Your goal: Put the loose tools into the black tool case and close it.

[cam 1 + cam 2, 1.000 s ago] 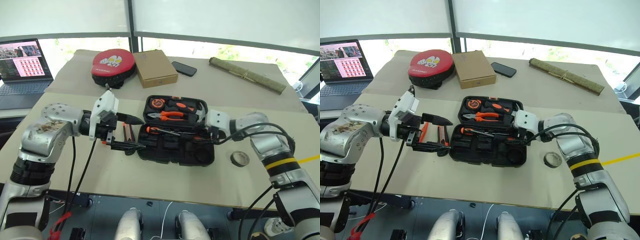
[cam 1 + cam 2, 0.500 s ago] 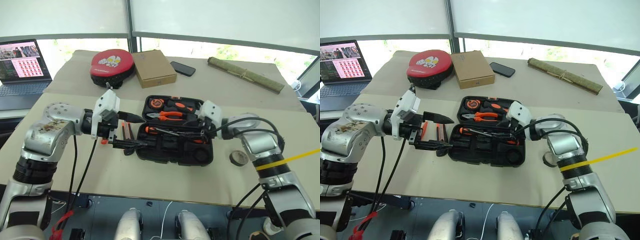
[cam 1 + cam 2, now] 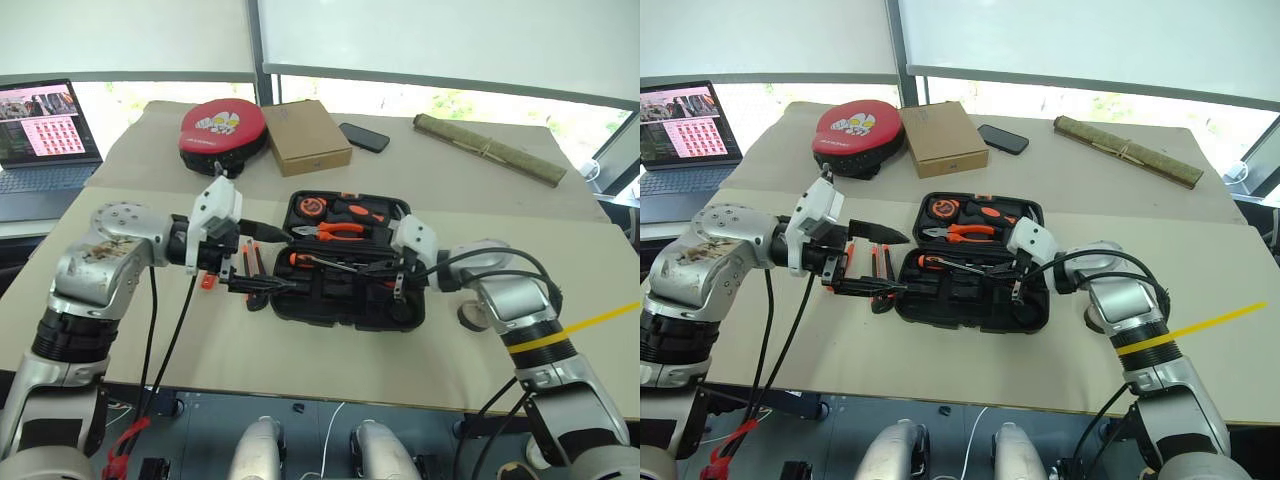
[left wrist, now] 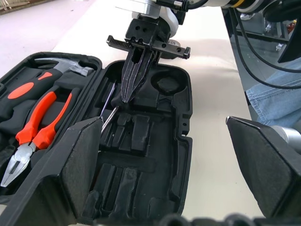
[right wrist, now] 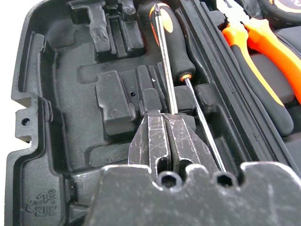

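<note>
The black tool case [image 3: 345,300] lies open mid-table, with pliers [image 3: 343,229] in its lid. An orange-and-black screwdriver [image 5: 171,44] rests in the moulded lower half. My right gripper [image 3: 397,290] is shut inside that half, its tips [image 4: 128,96] on the slots beside the screwdriver's shaft [image 5: 202,122], with a second screwdriver's shaft seen between them. My left gripper [image 3: 288,260] hangs wide open at the case's left edge, pads [image 4: 80,160] far apart. Beneath it lie a utility knife [image 3: 881,264] and an orange tool [image 3: 847,265]. The tape roll [image 3: 468,317] peeks out behind my right forearm.
At the back of the table stand a round red-and-black pad [image 3: 222,128], a cardboard box [image 3: 308,135], a black phone [image 3: 365,137] and a long olive bundle [image 3: 490,148]. A laptop [image 3: 40,130] sits far left. A person's jeans [image 4: 263,94] show beyond the table's edge.
My right gripper has shut and swung left, over the case's lower half beside the screwdriver. The left arm has stayed where it was, still open.
</note>
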Controlling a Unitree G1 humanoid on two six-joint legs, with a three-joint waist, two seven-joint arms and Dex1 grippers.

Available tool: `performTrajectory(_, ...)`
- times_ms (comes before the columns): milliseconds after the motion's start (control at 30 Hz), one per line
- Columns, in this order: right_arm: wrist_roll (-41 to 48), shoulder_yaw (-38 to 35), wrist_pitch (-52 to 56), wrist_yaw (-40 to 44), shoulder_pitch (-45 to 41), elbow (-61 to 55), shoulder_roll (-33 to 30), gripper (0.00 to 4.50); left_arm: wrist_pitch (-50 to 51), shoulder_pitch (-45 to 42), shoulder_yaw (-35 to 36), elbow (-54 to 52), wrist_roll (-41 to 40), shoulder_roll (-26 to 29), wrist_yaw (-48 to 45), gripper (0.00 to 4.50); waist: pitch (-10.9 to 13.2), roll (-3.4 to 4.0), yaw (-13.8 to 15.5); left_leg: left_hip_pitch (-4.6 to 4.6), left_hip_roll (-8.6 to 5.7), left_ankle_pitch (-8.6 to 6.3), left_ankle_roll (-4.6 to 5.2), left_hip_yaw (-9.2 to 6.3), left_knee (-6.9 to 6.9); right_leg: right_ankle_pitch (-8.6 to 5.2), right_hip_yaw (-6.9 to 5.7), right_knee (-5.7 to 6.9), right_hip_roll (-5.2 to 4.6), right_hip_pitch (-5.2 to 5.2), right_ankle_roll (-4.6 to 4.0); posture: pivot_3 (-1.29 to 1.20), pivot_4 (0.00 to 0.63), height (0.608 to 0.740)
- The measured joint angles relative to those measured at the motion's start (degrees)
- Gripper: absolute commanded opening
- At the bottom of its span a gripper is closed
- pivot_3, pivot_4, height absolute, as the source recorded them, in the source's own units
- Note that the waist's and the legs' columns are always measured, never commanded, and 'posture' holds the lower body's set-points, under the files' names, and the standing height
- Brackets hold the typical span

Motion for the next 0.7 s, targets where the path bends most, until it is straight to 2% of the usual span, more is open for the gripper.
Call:
performTrajectory(233,3.7,-1.3,2.6,0.7,0.3,-2.4,1.0,0.01,-0.5,0.0,-0.3,0.2,0.1,0.0,0.0,4.5,0.0,0.0,-0.1,0.0,0.01,0.0,0.0,-0.01,0.0,0.0,0.0,0.01,0.0,-0.01,0.0,0.0,0.15,0.74)
performTrajectory(367,6.7,-4.3,6.1,0.1,-3.2,-3.3,0.8,0.01,-1.3,0.0,-0.3,0.3,0.3,0.0,0.0,4.5,0.0,0.0,-0.2,0.01,0.01,0.0,0.0,-0.01,0.0,0.0,-0.01,0.01,0.01,0.01,0.0,0.0,0.15,0.74)
performTrajectory(467,5.5,-4.5,5.2,-1.1,-5.4,-0.1,0.1,0.01,-1.6,0.0,-0.3,0.6,0.5,0.0,-0.1,4.5,0.0,0.0,0.0,0.01,0.0,0.0,0.0,-0.01,0.0,0.0,-0.02,-0.01,0.0,0.02,0.0,0.0,0.15,0.74)
performTrajectory(700,1.4,-1.8,0.7,-1.8,-3.3,5.9,0.0,0.01,-1.8,-0.1,-0.4,1.5,1.2,-0.1,-0.3,4.5,0.0,0.0,-0.3,0.0,0.0,0.0,0.0,0.0,-0.01,0.0,-0.01,0.0,0.0,-0.01,0.0,0.0,0.15,0.74)
